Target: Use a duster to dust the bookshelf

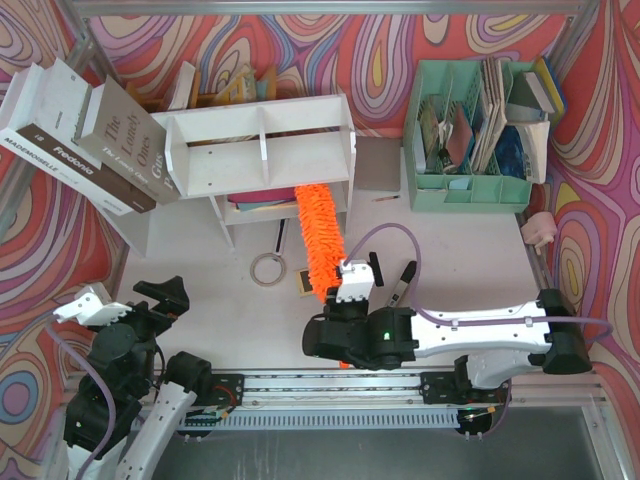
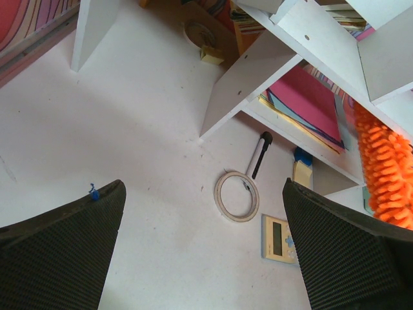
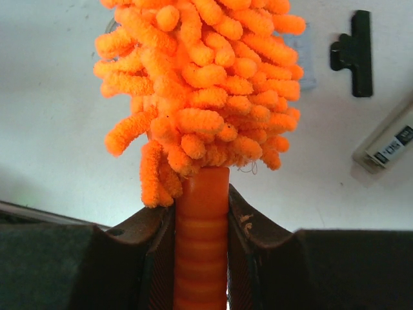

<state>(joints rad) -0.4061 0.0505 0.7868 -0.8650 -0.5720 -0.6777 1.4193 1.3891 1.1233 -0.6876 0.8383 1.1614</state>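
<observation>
The white two-tier bookshelf (image 1: 262,150) stands at the back middle, with flat books on its lower tier; it also shows in the left wrist view (image 2: 322,39). The orange fluffy duster (image 1: 319,240) points from my right gripper (image 1: 345,297) up to the shelf's lower right compartment, its tip at the shelf's front edge. My right gripper (image 3: 201,226) is shut on the duster's orange handle (image 3: 201,258), fluffy head (image 3: 200,84) just ahead of the fingers. My left gripper (image 1: 160,297) is open and empty at the near left (image 2: 203,252). The duster's head shows at the right of the left wrist view (image 2: 387,174).
Large books (image 1: 90,140) lean at the back left. A mint green organizer (image 1: 480,135) with papers stands at the back right. A tape ring (image 1: 267,269), a small calculator (image 1: 304,283), a black pen (image 1: 281,236) and a black clip (image 1: 402,283) lie on the table.
</observation>
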